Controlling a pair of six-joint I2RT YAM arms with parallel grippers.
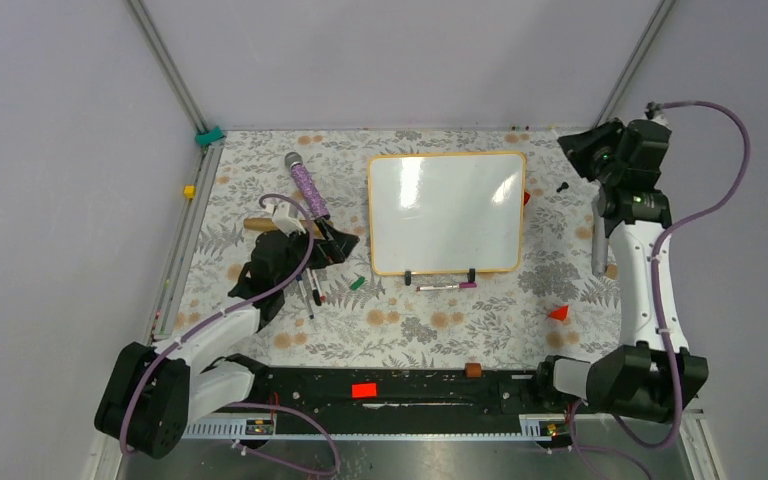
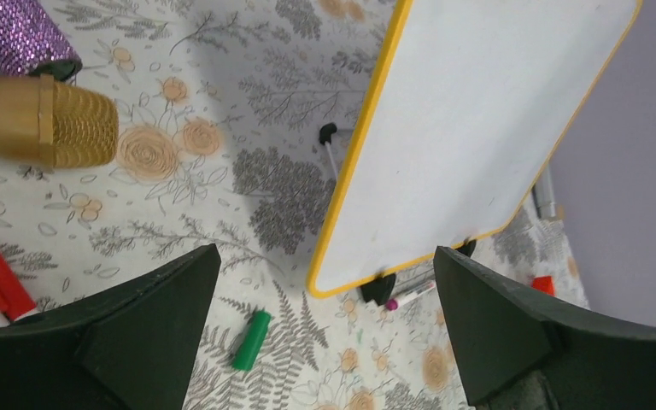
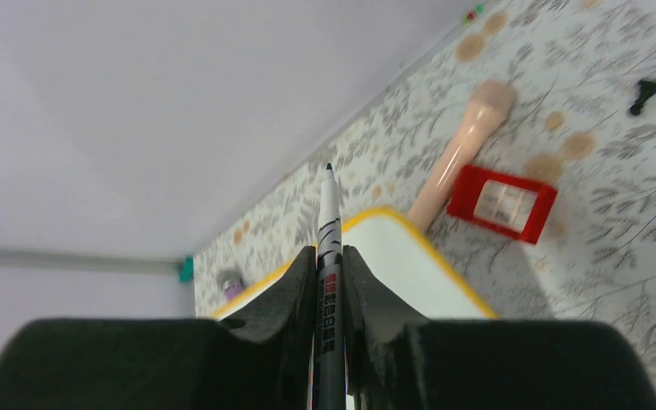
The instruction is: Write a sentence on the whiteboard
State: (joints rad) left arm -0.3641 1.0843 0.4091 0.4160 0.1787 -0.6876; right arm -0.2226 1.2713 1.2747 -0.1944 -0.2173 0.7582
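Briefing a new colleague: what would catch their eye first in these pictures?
The large glossy white whiteboard with its orange-tan frame, blank, sits in the middle of the floral tablecloth. The right gripper, at the far right, is shut on an uncapped white marker pen, while the left gripper stands open near a purple glittery microphone.

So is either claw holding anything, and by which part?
The right gripper grips a marker by its barrel, tip out. The left gripper is open, empty.

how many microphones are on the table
4: purple glitter one left of the whiteboard, gold one beside it, peach one by the red frame, silver-grey one at the table's right edge. More may be hidden.
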